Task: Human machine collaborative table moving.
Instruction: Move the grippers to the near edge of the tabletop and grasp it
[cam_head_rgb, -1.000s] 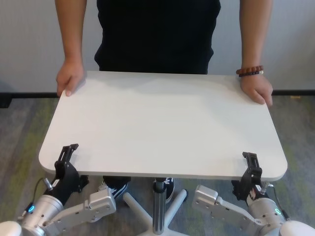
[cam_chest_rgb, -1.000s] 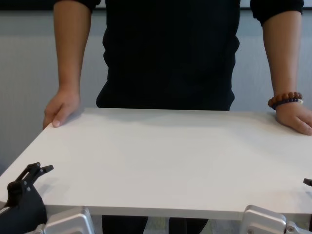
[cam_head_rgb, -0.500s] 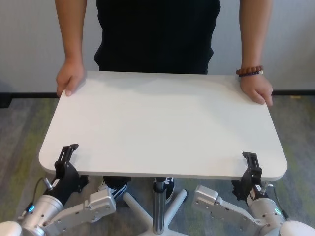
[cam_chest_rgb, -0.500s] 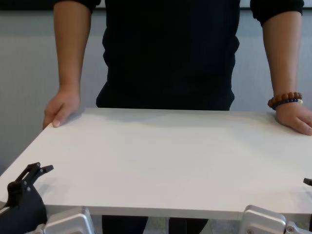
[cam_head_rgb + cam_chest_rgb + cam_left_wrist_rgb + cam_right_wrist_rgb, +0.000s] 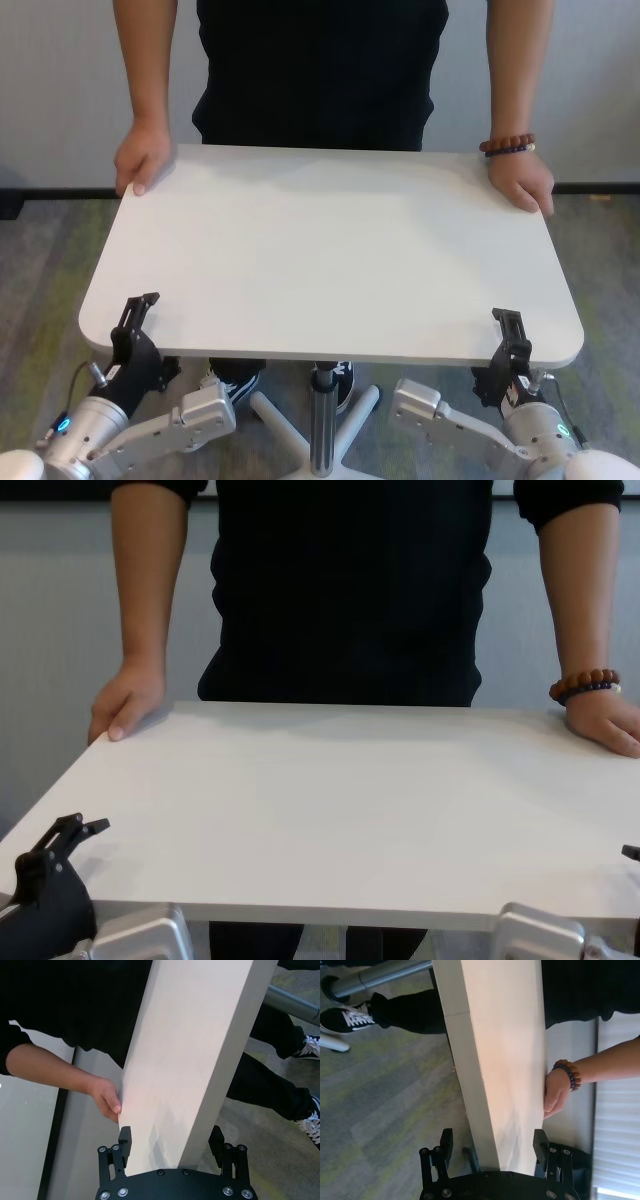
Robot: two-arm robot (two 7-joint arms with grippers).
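**Grippers straddle the near edge, nothing moving**

Both grippers sit at the table's (image 5: 330, 250) near corners. From the left wrist, the left gripper (image 5: 172, 1147) has its 2 fingers spread, one above and one below the tabletop edge, with visible gaps, so it is not clamped. From the right wrist, the right gripper (image 5: 492, 1147) is likewise spread around the edge. Across the table, the person (image 5: 320, 70) rests one hand (image 5: 143, 160) and the other hand (image 5: 520, 180) on the 2 far corners.

Compared with 1 second ago, nothing has shifted: table, hands and grippers match. My reading is that the lift has not begun, and the fingers must close first.
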